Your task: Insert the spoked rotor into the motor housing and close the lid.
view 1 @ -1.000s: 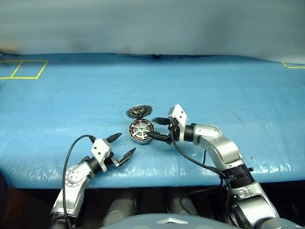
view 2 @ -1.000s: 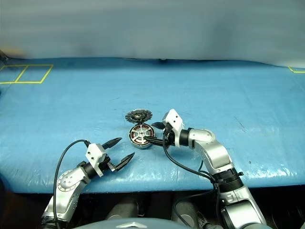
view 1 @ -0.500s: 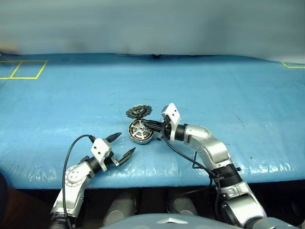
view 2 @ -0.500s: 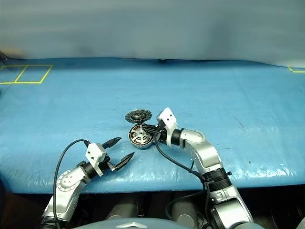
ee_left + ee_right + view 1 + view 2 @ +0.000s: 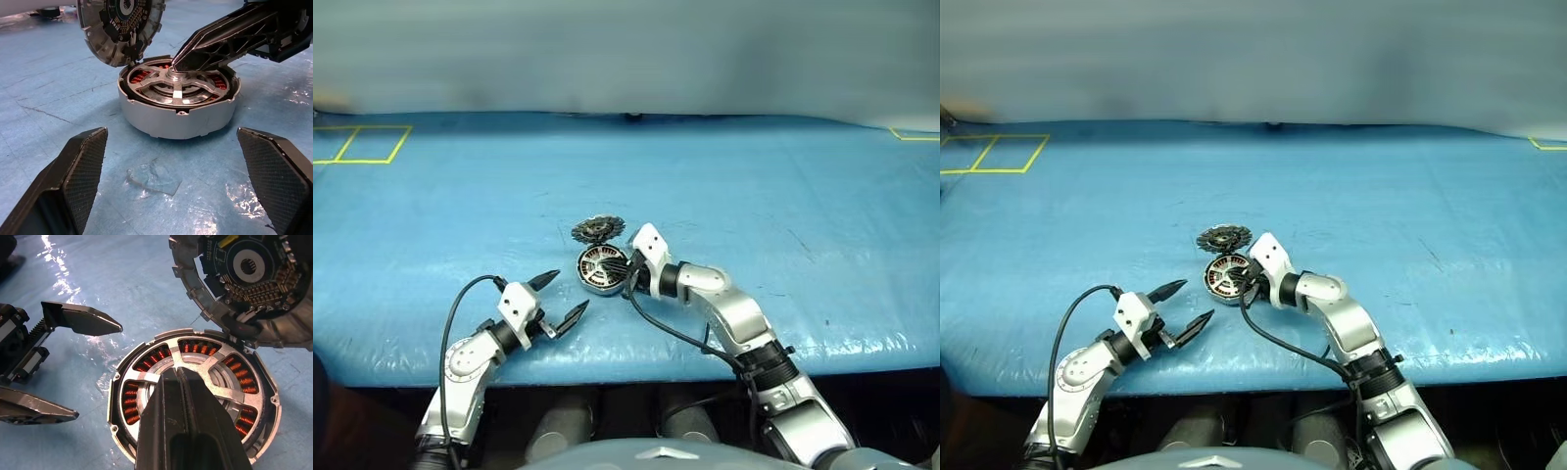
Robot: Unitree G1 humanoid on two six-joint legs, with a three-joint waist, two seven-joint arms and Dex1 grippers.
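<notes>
Spoked rotor [image 5: 177, 87] in motor housing [image 5: 178, 117]; lid [image 5: 598, 229] behind.

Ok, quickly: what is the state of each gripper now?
Left gripper: open, holding nothing.
Right gripper: shut, tips over the spoked rotor hub, holding nothing.

A blue-covered table [image 5: 783, 186] carried the motor housing [image 5: 603, 269] near its front edge, and yellow tape squares [image 5: 357, 143] lay far off toward the back-left corner.

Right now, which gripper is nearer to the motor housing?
Right. The right gripper, fingers shut, has its tips over the spoked rotor seated in the motor housing. The left gripper, open, sits apart from it, nearer the table's front edge.
</notes>
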